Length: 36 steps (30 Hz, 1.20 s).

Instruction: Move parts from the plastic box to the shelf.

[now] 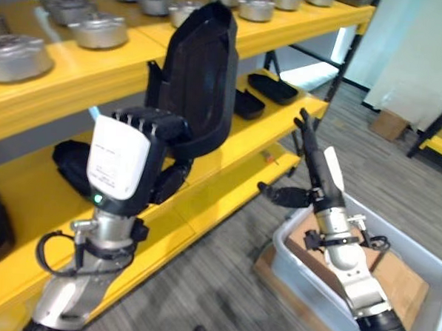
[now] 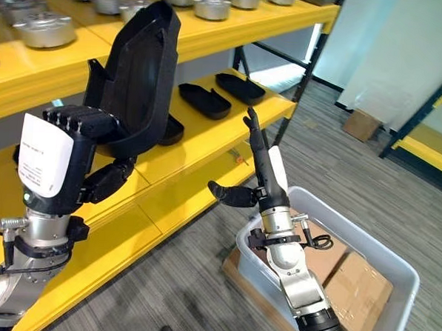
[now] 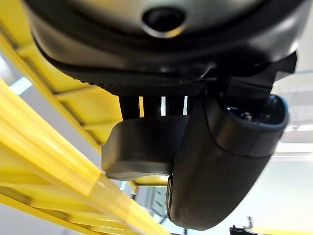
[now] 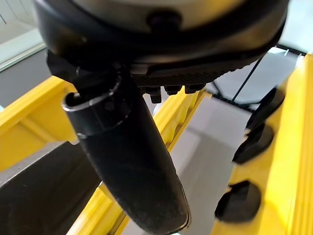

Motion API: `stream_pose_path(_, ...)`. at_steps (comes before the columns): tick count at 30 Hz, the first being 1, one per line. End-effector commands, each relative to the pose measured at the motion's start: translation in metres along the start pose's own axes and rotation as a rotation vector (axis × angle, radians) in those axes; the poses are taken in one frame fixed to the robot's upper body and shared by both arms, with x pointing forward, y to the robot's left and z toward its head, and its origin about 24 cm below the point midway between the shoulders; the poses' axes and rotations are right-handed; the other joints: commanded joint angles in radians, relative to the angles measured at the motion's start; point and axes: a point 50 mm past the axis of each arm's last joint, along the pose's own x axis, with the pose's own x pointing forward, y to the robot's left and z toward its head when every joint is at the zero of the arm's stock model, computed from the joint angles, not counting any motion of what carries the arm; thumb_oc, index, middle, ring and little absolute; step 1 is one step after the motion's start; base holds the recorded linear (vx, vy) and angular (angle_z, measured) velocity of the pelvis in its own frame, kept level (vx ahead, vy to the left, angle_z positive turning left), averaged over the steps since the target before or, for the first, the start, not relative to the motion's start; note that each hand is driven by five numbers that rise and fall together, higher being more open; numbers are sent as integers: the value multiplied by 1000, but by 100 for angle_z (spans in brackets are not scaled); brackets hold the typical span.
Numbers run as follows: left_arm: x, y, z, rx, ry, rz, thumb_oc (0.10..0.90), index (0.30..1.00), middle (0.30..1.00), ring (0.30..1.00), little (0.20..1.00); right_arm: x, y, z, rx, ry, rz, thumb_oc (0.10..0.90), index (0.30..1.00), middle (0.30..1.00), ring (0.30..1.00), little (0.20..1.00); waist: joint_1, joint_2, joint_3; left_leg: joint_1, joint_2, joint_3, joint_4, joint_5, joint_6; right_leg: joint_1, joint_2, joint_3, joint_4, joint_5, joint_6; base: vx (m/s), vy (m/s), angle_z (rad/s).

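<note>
**Part up at the shelf, not yet set down**

My left hand (image 1: 132, 161) has its fingers curled round a tall black part (image 1: 199, 83), held upright in front of the yellow shelf (image 1: 230, 140). I judge it still has to be placed. Several flat black parts (image 2: 202, 99) already lie on the middle level, so some of the job looks done. My right hand (image 2: 258, 164) hangs spread and empty, fingers straight, above the plastic box (image 2: 393, 282); I see only cardboard in the box, and cannot tell if parts remain. The eye views show the box and the metal discs (image 1: 98, 29) on the top level. The left wrist view shows the fingers wrapped on the part up close.
</note>
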Motion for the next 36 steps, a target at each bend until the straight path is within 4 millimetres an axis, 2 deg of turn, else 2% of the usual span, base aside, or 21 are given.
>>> stream_pose_path(1, 23, 27, 0, 33, -71, 210, 400, 300, 300, 300, 300, 20, -11, 31, 1, -198, -65, 900, 1000, 1000, 1000, 1000, 12, 16, -85, 91, -42, 29, -39, -134, 55, -20, -89, 31, 42, 83, 148, -9, 118, 15)
stream_pose_path(6, 22, 24, 0, 54, -93, 162, 400, 300, 300, 300, 300, 19, -5, 31, -14, -198, -50, 900, 1000, 1000, 1000, 1000, 9, 20, -74, 109, -60, 40, -52, -136, 73, -41, -121, 44, 83, 96, 149, -3, 151, 2)
stream_pose_path(9, 25, 22, 1, 56, -125, 138, 400, 300, 300, 300, 300, 19, -2, 33, -10, -207, -40, 900, 1000, 1000, 1000, 1000, -15, 25, -54, 122, -56, 37, -53, -135, 81, -72, -113, 130, 139, 91, 143, -18, 100, -8)
stream_pose_path(10, 26, 21, 2, 51, -134, 124, 400, 300, 300, 300, 300, 19, -2, 34, -15, -213, -34, 900, 1000, 1000, 1000, 1000, -32, 25, -42, 115, -59, 45, -50, -117, 90, -93, -95, 162, 156, 76, 117, -88, 57, 6)
stream_pose_path(11, 26, 20, 2, 51, -135, 125, 400, 300, 300, 300, 300, 19, -2, 34, -15, -214, -35, 900, 1000, 1000, 1000, 1000, -28, 24, -43, 114, -58, 48, -51, -116, 89, -99, -95, 166, 163, 73, 115, -112, 74, 16)
stream_pose_path(12, 27, 17, 4, 29, -156, 99, 400, 300, 300, 300, 300, 18, -3, 34, -23, -217, -19, 900, 1000, 1000, 1000, 1000, -52, 33, -36, 113, -48, 48, -45, -110, 98, -133, -10, 256, 213, -31, 72, -46, 60, 13)
stream_pose_path(13, 28, 15, 6, 17, -169, 73, 400, 300, 300, 300, 300, 16, -5, 33, -26, -219, -12, 900, 1000, 1000, 1000, 1000, -69, 34, -35, 108, -47, 46, -40, -102, 103, -141, 79, 312, 244, -110, 39, -49, 50, -2)
stream_pose_path(14, 28, 15, 6, 16, -169, 73, 400, 300, 300, 300, 300, 16, -5, 33, -26, -219, -12, 900, 1000, 1000, 1000, 1000, -67, 34, -35, 105, -45, 48, -40, -100, 101, -146, 81, 313, 249, -113, 33, -26, 7, -7)
stream_pose_path(16, 30, 12, 9, 1, -185, 51, 400, 300, 300, 300, 300, 13, -8, 32, -32, -218, -7, 900, 1000, 1000, 1000, 1000, -86, 31, -45, 97, -49, 39, -38, -93, 99, -151, 167, 369, 277, -181, 9, -6, -4, -4)
stream_pose_path(19, 35, 7, 13, -27, -209, 38, 400, 300, 300, 300, 300, 13, -9, 32, -42, -221, 1, 900, 1000, 1000, 1000, 1000, -107, 26, -62, 80, -51, 28, -50, -69, 88, -169, 255, 445, 273, -207, -8, -33, -29, 9)
stream_pose_path(20, 38, 2, 17, -45, -222, 34, 400, 300, 300, 300, 300, 14, -10, 34, -58, -240, -3, 900, 1000, 1000, 1000, 1000, -121, 22, -73, 62, -52, 23, -52, -56, 79, -169, 293, 491, 228, -206, -15, -67, -82, 26)
stream_pose_path(23, 43, -1, 25, -95, -252, 41, 400, 300, 300, 300, 300, 13, -13, 35, -63, -243, -25, 900, 1000, 1000, 1000, 1000, -132, 26, -97, 39, -50, 25, -54, -47, 63, -125, 297, 509, 114, -183, -17, -35, -87, 3)
stream_pose_path(26, 47, -2, 31, -132, -268, 51, 400, 300, 300, 300, 300, 13, -16, 37, -70, -250, -47, 900, 1000, 1000, 1000, 1000, -144, 35, -110, 37, -44, 37, -54, -46, 57, -105, 295, 507, 67, -164, -15, 5, -70, -2)
stream_pose_path(36, 51, -14, 45, -225, -305, 3, 400, 300, 300, 300, 300, 6, -18, 32, -60, -222, -62, 900, 1000, 1000, 1000, 1000, -178, 52, -123, 67, -29, 63, -54, -56, 48, -58, 297, 523, 24, -152, -22, 25, -41, -8)
